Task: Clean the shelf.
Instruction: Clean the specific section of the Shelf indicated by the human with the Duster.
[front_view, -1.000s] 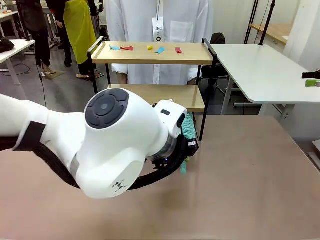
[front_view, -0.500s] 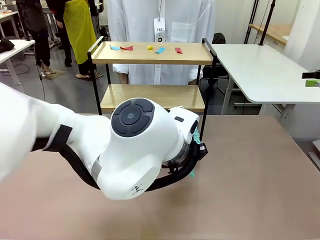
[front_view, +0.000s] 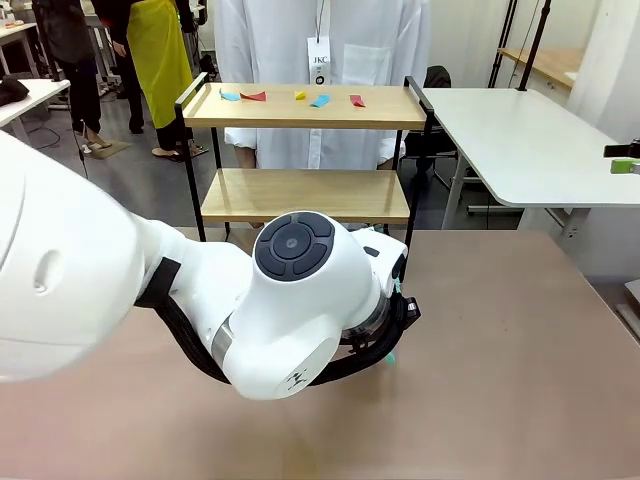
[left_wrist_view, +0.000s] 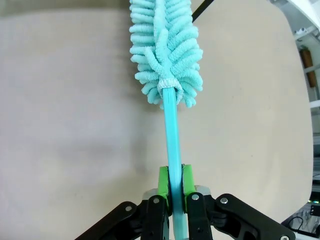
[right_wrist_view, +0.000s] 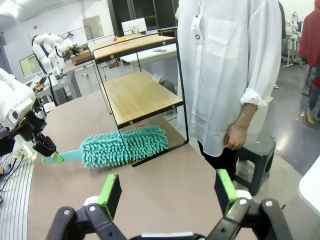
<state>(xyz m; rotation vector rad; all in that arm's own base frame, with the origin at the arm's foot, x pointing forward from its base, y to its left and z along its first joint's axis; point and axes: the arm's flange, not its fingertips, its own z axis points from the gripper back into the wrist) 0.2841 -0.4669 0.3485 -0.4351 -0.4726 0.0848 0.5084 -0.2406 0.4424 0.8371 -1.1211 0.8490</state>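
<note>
A person (front_view: 320, 40) in a white shirt stands at 12 o'clock behind the shelf (front_view: 305, 107), wearing a neck badge (front_view: 318, 58) that reads "JKC". I can make out no other writing. The shelf sits at the far edge of the tabletop (front_view: 500, 350), also at 12 o'clock. Its top board carries a row of small paper scraps (front_view: 300, 97) in blue, red and yellow. The lower board is bare wood.

The left arm (front_view: 300, 310) bulks across the middle of the front view. In its wrist view, the left claw (left_wrist_view: 175, 185) is clamped narrow on the thin handle of a teal duster (left_wrist_view: 167, 60), its green pads pressed to either side. From the right wrist view, the duster's fluffy head (right_wrist_view: 122, 145) lies low across the foot of the shelf's black frame. I cannot tell whether it touches the frame.

The right claw (right_wrist_view: 167, 191) stands wide with nothing between its pads.

From 3 to 5 o'clock the tabletop is open, flat surface right up to its rounded corner. A white table (front_view: 520, 140) stands at 2 o'clock, just beside the shelf's right rail.
</note>
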